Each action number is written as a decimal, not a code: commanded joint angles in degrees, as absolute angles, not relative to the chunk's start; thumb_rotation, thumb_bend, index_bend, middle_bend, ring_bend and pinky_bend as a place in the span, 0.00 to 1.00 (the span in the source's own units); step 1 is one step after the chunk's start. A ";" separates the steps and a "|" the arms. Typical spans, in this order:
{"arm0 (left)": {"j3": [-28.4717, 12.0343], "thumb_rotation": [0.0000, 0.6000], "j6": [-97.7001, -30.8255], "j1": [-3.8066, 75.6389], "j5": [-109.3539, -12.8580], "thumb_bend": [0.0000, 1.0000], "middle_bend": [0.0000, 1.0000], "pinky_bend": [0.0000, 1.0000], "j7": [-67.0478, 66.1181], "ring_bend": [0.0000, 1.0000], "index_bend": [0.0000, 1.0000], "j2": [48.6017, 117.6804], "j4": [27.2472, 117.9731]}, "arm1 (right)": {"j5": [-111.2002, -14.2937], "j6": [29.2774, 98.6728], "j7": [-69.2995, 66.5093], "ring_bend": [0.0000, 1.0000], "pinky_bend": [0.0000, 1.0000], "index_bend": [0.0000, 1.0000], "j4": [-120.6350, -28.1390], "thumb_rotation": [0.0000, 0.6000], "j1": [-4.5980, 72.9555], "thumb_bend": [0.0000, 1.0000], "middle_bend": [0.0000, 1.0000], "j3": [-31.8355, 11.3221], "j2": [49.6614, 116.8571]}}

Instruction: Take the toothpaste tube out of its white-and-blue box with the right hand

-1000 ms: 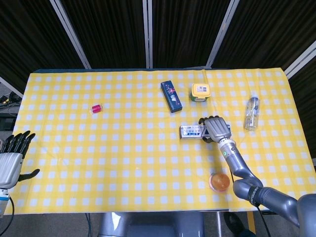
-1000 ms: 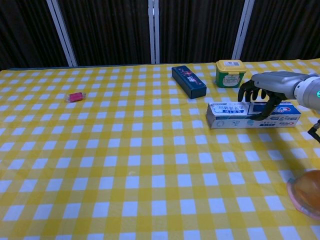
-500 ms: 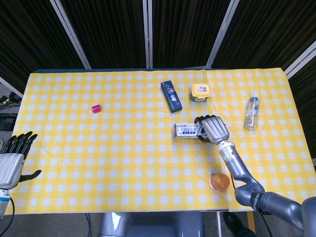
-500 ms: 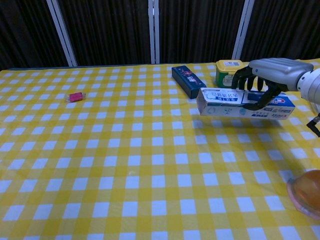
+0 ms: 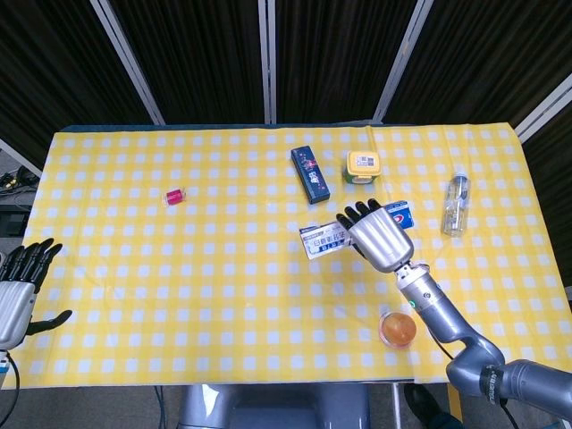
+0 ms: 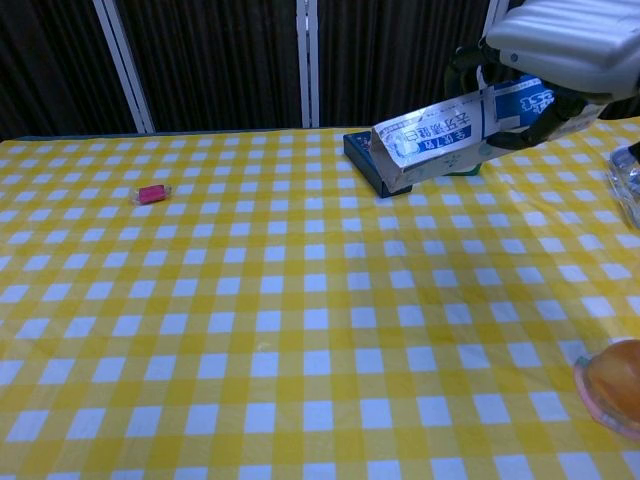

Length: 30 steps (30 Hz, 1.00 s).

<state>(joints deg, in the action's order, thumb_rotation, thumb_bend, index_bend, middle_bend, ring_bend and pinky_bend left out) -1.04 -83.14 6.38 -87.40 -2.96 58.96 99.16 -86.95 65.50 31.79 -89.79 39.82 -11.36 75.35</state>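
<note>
Above the right half of the yellow-and-white checked tablecloth, the robot's silver right hand grasps the long white-and-blue toothpaste box across its middle and holds it clear of the table, tilted so the end pointing toward the left edge dips lower than the end behind the fingers. To finish the step well, the judgement is that the box needs its low end freed and the tilt steepened gently, so the tube can slide out over bare cloth rather than onto the dark blue rectangular box or the yellow-lidded green jar lying near the far edge just beyond it. A firm but not crushing hold matters, since a squeezed carton would pinch the tube inside.

The left hand waits off the near left corner, fingers spread and grasping nothing.

Smaller items sit apart: a clear plastic bottle toward the right edge, a round burger bun at the near edge, a small red wrapped candy on the left half.

The toothpaste tube itself cannot be seen. Whether the box's lower flap is open is hard to make out, and the chest view cuts off the wrist.
</note>
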 commanded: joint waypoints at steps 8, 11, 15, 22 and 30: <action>-0.85 1.00 -83.28 6.27 -87.75 0.00 0.00 0.00 -1.81 0.00 0.00 58.42 99.07 | -93.08 64.43 64.69 0.39 0.47 0.42 -99.13 1.00 43.53 0.26 0.45 -13.39 68.96; -0.75 1.00 -82.74 6.44 -87.59 0.00 0.00 0.00 -2.19 0.00 0.00 58.63 98.92 | -93.32 63.70 72.63 0.39 0.47 0.42 -99.42 1.00 44.23 0.27 0.45 -13.87 69.28; -0.85 1.00 -82.52 6.54 -87.22 0.00 0.00 0.00 -2.66 0.00 0.00 58.90 98.78 | -94.95 63.46 80.21 0.39 0.47 0.42 -98.63 1.00 45.11 0.28 0.45 -14.15 69.78; -0.90 1.00 -82.28 6.64 -86.96 0.00 0.00 0.00 -3.05 0.00 0.00 59.15 98.68 | -95.51 63.09 83.53 0.39 0.47 0.43 -98.07 1.00 45.18 0.28 0.45 -13.95 69.61; -0.85 1.00 -82.35 6.61 -87.00 0.00 0.00 0.00 -3.13 0.00 0.00 59.17 98.78 | -95.56 64.60 81.02 0.39 0.47 0.43 -98.57 1.00 43.93 0.28 0.45 -13.80 68.01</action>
